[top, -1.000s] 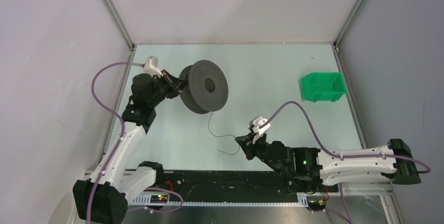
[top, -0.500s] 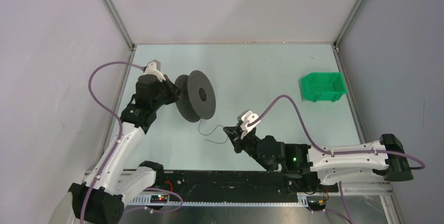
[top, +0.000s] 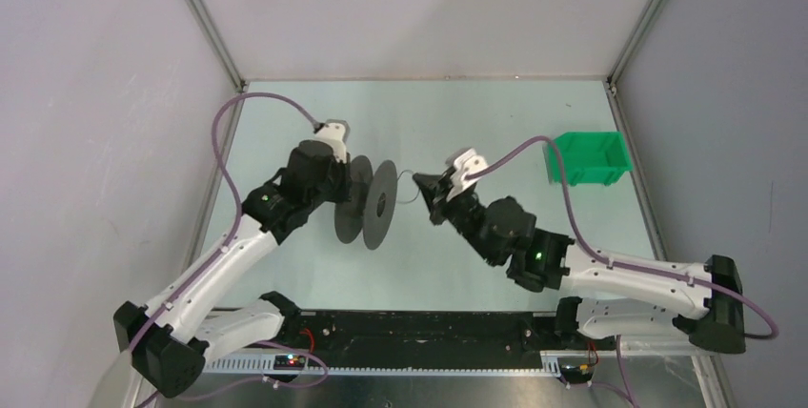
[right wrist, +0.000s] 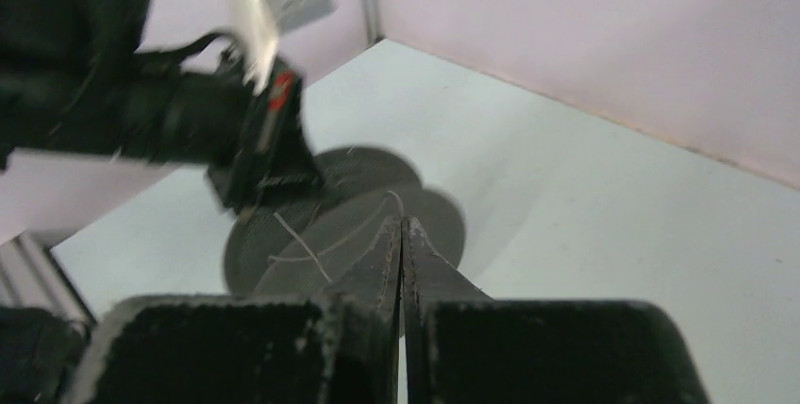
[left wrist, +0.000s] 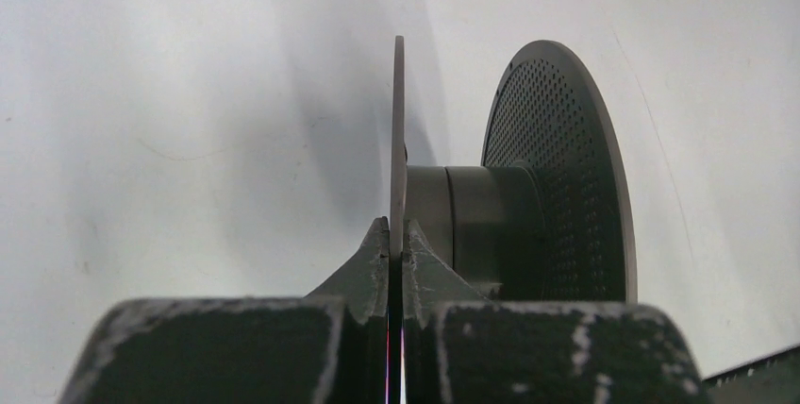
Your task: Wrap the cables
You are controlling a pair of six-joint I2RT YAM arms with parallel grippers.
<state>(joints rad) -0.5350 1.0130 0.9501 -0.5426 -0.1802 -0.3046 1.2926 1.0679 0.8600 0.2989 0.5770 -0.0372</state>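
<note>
The dark grey spool [top: 370, 204] is held off the table, edge-on to the top camera. My left gripper [top: 344, 189] is shut on its left flange. In the left wrist view that thin flange [left wrist: 398, 140] runs straight down between the closed tips of the left gripper [left wrist: 397, 236], with the hub and dotted far flange [left wrist: 557, 177] to the right. My right gripper [top: 420, 183] is just right of the spool, shut on the thin cable [top: 409, 179]. In the right wrist view the cable [right wrist: 304, 245] curves from the right gripper's tips [right wrist: 403, 225] across the spool [right wrist: 358, 220].
A green bin [top: 587, 158] stands at the far right of the table. Metal frame posts rise at the far corners, with walls on three sides. The purple hoses of both arms arch above the table. The left arm's wrist [right wrist: 255, 149] fills the upper left of the right wrist view.
The left arm has turned the spool edge-on. The right gripper has moved away from the near edge up beside the spool, lifting the cable off the table.
</note>
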